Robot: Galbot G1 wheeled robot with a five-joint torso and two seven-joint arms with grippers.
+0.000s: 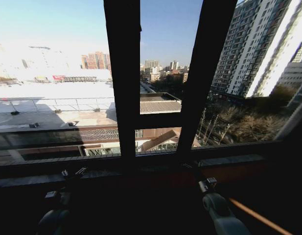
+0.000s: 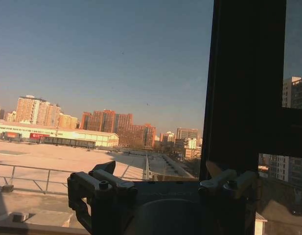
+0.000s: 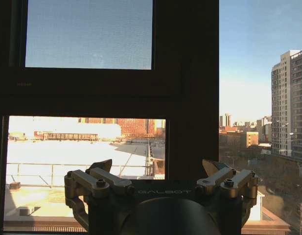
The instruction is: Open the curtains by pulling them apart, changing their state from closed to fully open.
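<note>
The curtains are out of view; bare window glass [image 1: 58, 73] and its dark frame posts [image 1: 122, 73] stand straight ahead. My left gripper [image 1: 72, 174] is low at the left, just under the window sill. In the left wrist view it [image 2: 160, 169] is open with nothing between its fingers [image 2: 109, 169], facing the glass beside a dark post [image 2: 246, 88]. My right gripper [image 1: 195, 170] is low at the right by the slanted post. In the right wrist view it [image 3: 158, 166] is open and empty, facing the frame's crossbar [image 3: 92, 90].
A dark window sill [image 1: 141, 169] runs across below the glass, with deep shadow beneath it. A thin orange strip [image 1: 261, 218] slants across the lower right. Outside are rooftops and tall buildings [image 1: 258, 44].
</note>
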